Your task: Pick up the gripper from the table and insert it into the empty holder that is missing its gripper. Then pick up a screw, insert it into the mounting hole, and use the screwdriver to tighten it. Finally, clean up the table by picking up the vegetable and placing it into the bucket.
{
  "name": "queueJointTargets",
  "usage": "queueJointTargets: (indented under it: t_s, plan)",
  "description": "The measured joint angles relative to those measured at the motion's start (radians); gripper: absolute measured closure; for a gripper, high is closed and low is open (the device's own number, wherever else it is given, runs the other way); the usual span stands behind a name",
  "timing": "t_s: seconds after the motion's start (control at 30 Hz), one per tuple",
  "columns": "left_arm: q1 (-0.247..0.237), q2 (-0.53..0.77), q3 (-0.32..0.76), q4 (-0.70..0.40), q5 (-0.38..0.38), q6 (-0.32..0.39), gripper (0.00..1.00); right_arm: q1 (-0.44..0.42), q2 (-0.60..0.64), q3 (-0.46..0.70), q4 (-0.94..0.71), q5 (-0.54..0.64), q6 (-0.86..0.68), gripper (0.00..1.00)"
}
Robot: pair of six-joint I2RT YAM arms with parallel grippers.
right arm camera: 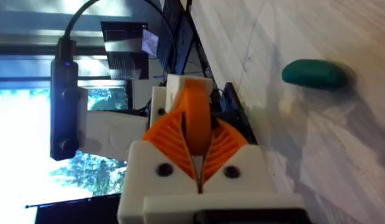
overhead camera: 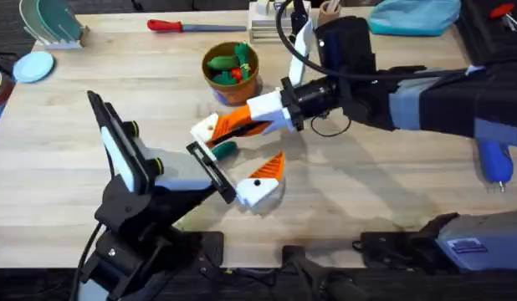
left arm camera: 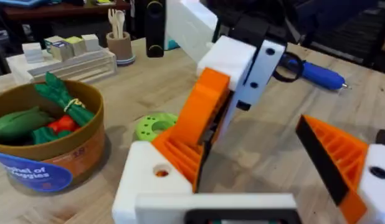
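Red-handled file by the table's far edge, green disc, blue plate

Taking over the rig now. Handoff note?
Left gripper: open, with the holder on one finger.
Right gripper: shut on the orange wedge, pressing it against the holder. I can't tell if it is fully seated.
Cucumber: on the table beside the grippers.
Bucket: just beyond them, already holding toy vegetables.
Blue screwdriver: lying at the far right.
Left to do: finish the insertion, screw it in and tighten, then put the cucumber in the bucket.
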Motion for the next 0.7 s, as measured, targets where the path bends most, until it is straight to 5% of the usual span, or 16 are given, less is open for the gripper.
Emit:
queueJointTargets:
  t_s: [0.7]
  plan:
    - [0.002,0.0,0.0,-0.002,0.006,-0.012,0.008,0.021,-0.001,0.0,0.047,0.12,-0.007,0.994]
